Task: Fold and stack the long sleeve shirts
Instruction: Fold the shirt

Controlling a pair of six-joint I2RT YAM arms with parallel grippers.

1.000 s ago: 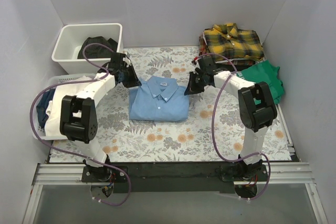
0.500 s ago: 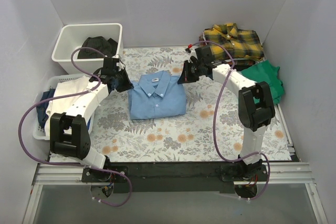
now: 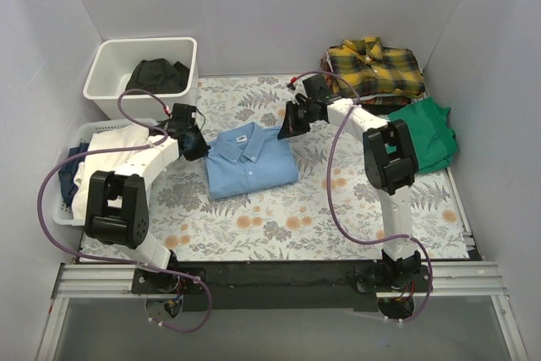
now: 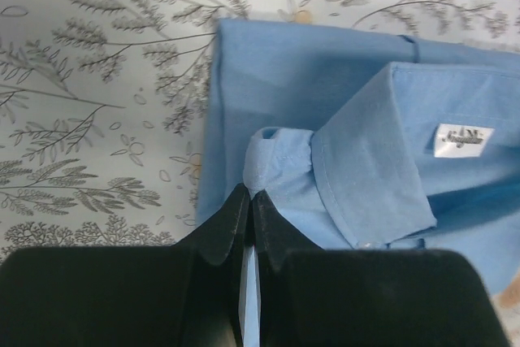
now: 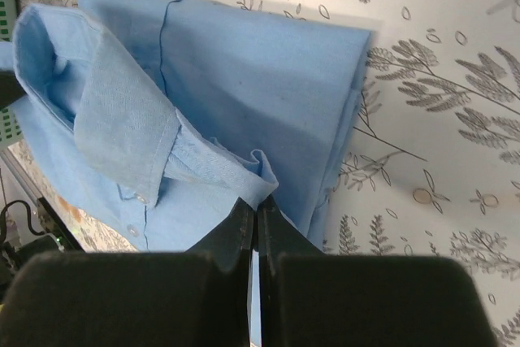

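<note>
A folded light blue long sleeve shirt (image 3: 250,161) lies in the middle of the floral cloth, collar toward the back. My left gripper (image 3: 199,146) is shut on the shirt's left shoulder; in the left wrist view its tips (image 4: 249,198) pinch a fold of blue cloth (image 4: 280,152) beside the collar (image 4: 382,144). My right gripper (image 3: 286,128) is shut on the right shoulder; its tips (image 5: 257,206) pinch a blue fold (image 5: 260,172). A folded yellow-and-black plaid shirt (image 3: 374,65) rests at the back right.
A white bin (image 3: 109,63) holding a black garment (image 3: 157,74) stands at the back left. A white basket (image 3: 84,133) with clothes sits along the left edge. A green T-shirt (image 3: 428,131) lies at the right, in front of the plaid shirt. White walls surround the table.
Both grippers have moved to the left, dragging the blue shirt's collar end with them. The shirt now lies turned, its collar end farther from the plaid shirt.
</note>
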